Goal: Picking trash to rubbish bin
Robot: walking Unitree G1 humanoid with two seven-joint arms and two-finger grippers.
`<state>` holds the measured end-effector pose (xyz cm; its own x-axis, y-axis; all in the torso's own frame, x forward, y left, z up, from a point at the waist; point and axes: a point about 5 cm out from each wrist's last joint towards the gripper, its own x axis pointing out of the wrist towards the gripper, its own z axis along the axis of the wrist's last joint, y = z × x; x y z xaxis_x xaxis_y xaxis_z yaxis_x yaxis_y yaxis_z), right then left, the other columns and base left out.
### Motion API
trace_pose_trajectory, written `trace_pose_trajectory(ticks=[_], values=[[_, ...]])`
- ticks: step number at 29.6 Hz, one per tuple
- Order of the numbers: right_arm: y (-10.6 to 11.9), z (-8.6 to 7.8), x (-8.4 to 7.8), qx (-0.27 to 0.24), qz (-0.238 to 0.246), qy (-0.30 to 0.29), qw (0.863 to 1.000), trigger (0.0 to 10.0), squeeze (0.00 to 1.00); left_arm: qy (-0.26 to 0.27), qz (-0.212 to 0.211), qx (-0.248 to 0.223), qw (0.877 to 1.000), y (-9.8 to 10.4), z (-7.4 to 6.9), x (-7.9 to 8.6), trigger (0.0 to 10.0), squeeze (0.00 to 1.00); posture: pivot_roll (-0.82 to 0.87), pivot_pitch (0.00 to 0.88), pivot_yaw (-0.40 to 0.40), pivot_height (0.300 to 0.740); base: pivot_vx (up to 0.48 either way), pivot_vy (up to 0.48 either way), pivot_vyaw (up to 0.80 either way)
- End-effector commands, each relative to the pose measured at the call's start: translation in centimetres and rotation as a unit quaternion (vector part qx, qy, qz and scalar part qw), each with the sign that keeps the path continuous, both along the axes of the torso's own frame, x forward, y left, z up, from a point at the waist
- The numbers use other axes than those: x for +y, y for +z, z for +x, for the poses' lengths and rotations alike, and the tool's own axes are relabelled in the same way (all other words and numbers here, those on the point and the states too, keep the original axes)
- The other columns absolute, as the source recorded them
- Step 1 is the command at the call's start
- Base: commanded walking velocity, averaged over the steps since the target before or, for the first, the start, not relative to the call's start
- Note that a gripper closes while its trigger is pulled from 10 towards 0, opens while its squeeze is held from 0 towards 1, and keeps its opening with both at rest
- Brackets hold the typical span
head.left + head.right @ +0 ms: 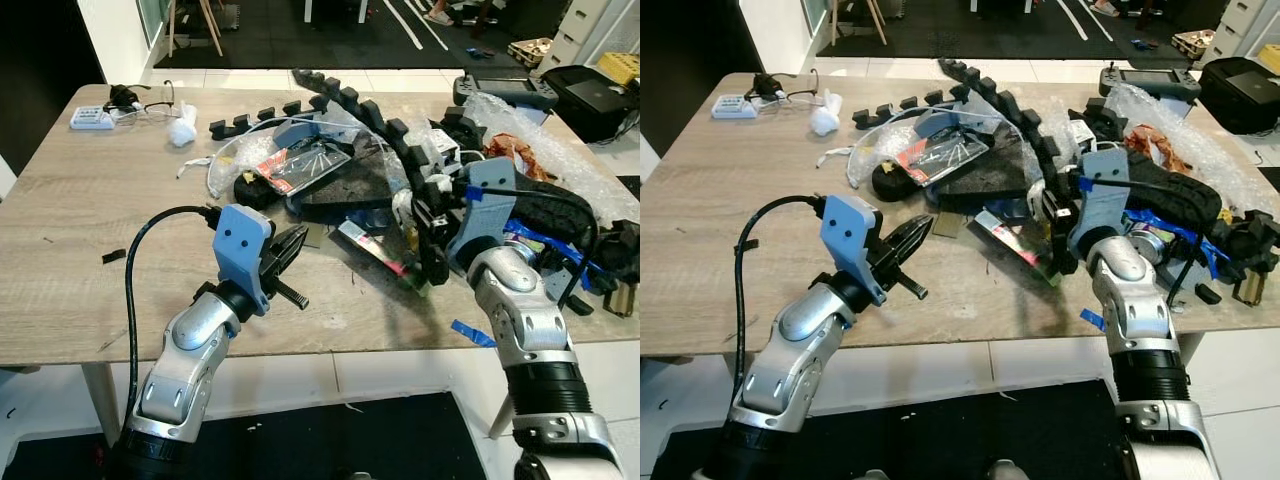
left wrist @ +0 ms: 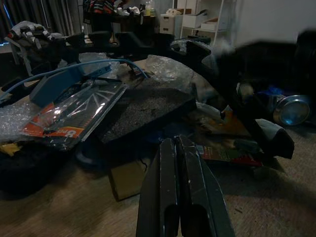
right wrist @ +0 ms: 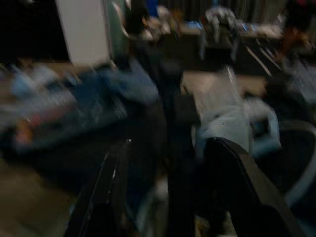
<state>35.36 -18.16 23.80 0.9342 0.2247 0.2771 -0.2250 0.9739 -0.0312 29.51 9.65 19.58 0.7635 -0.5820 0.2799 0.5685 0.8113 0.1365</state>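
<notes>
A heap of trash covers the wooden table (image 1: 90, 230): a red and green wrapper (image 1: 372, 248), a red and black packet (image 1: 300, 165), a black foam slab (image 1: 350, 190), bubble wrap (image 1: 545, 145) and a black cable chain (image 1: 372, 112). My left gripper (image 1: 292, 250) hovers over the bare wood just short of the heap, shut and empty; in the left wrist view its fingers (image 2: 180, 168) lie pressed together. My right gripper (image 1: 425, 225) stands open at the heap's right side, above the wrapper. In the blurred right wrist view its fingers (image 3: 106, 197) are spread, with dark clutter beyond them.
A crumpled white tissue (image 1: 182, 130), glasses and a small white device (image 1: 92, 118) lie at the far left. A controller (image 1: 505, 92) and a black case (image 1: 595, 95) sit far right. Blue tape (image 1: 470, 333) lies by the front edge. Bare wood spreads across the left half.
</notes>
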Motion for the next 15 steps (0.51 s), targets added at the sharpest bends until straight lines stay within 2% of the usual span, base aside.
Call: trace_pose_trajectory(ticks=[1,2,4,5,6,8,9,10,11,13,14,15], values=[[0.6,-0.2,-0.3,-0.013,0.011,-0.003,1.000,10.0,0.00,-0.005,0.006,0.006,1.000,-0.6,-0.2,-0.2,10.0,0.00,-0.01,0.170,-0.032,0.740,0.000,0.000,0.00],[0.5,-0.1,-0.3,-0.007,0.012,0.002,1.000,10.0,0.00,-0.005,0.006,0.006,1.000,-0.6,-0.2,-0.2,10.0,0.00,-0.01,0.170,-0.032,0.740,0.000,0.000,0.00],[1.0,-0.1,0.2,-0.005,0.045,0.032,0.998,10.0,0.00,-0.003,0.007,0.005,1.000,-0.5,-0.1,-0.2,10.0,0.00,-0.01,0.168,-0.034,0.740,0.000,0.000,0.00],[1.9,-0.3,0.4,-0.013,0.083,0.046,0.995,10.0,0.00,-0.002,0.008,0.005,1.000,-0.5,-0.1,0.0,10.0,0.00,-0.01,0.168,-0.034,0.740,0.000,0.000,0.00],[2.3,-0.3,0.4,-0.014,0.101,0.051,0.993,10.0,0.00,-0.002,0.008,0.005,1.000,-0.5,-0.1,0.0,10.0,0.00,-0.01,0.168,-0.034,0.740,0.000,0.000,0.00],[2.7,-0.4,0.3,-0.015,0.111,0.051,0.992,10.0,0.00,-0.001,0.010,0.005,1.000,-0.5,-0.1,0.1,10.0,0.00,0.00,0.162,-0.034,0.740,0.000,0.000,0.00],[2.5,-0.3,-0.2,-0.007,0.059,0.017,0.998,10.0,0.00,-0.001,0.011,0.004,1.000,-0.5,-0.1,0.2,10.0,0.00,0.00,0.162,-0.034,0.740,0.000,0.000,0.00],[2.5,-0.3,-0.2,-0.007,0.059,0.017,0.998,10.0,0.00,-0.001,0.011,0.004,1.000,-0.5,-0.1,0.2,10.0,0.00,0.00,0.162,-0.034,0.740,0.000,0.000,0.00],[2.4,-0.3,-0.4,-0.004,0.034,0.001,0.999,10.0,0.00,0.000,0.011,0.004,1.000,-0.6,-0.1,0.2,10.0,0.00,0.00,0.162,-0.034,0.740,0.000,0.000,0.00],[2.0,-0.1,-1.5,-0.005,-0.048,-0.065,0.997,10.0,0.00,-0.002,0.012,0.003,1.000,-0.6,-0.1,0.1,10.0,0.00,-0.01,0.157,-0.033,0.740,0.000,0.000,0.00],[1.7,0.0,-2.4,0.001,-0.050,-0.093,0.994,10.0,0.00,-0.002,0.012,0.003,1.000,-0.6,-0.2,0.0,10.0,0.00,-0.01,0.153,-0.032,0.740,0.000,0.000,0.00],[1.7,0.0,-2.4,0.001,-0.050,-0.093,0.994,10.0,0.00,-0.002,0.012,0.003,1.000,-0.6,-0.2,0.0,10.0,0.00,-0.01,0.153,-0.032,0.740,0.000,0.000,0.00]])
